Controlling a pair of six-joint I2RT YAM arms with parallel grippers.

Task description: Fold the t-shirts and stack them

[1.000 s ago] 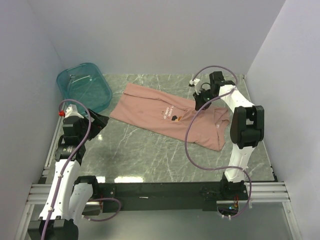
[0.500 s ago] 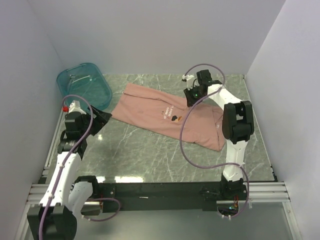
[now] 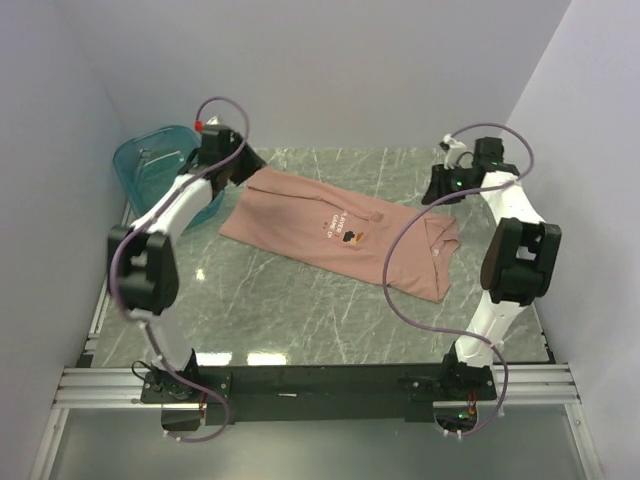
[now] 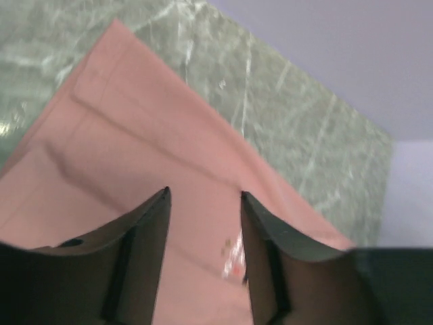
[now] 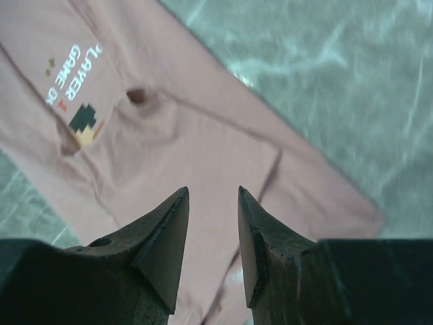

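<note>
Top external view: the dusty-pink t-shirt (image 3: pixel 290 215) lay flat on the marble table (image 3: pixel 270 300) as a long band running diagonally from far left to near right. Its chest graphic (image 3: pixel 349 238) faced up. The teal tub (image 3: pixel 150 165) sat in the table's far-left corner, partly hidden by the left arm. The left gripper (image 3: pixel 243 165) was at the shirt's far-left corner. The right gripper (image 3: pixel 438 188) was at the far edge of the shirt's right end.

Left wrist view: the left gripper (image 4: pixel 204 193) had its jaws parted, with pink fabric (image 4: pixel 135 135) showing through the gap and nothing pinched. It was not in contact with the cloth.

Right wrist view: the right gripper (image 5: pixel 212 189) was likewise released and grasped nothing. The shirt (image 5: pixel 203 135) lay below it, with the pixel graphic (image 5: pixel 84 122) and white text (image 5: pixel 71 71) off to one side.
</note>
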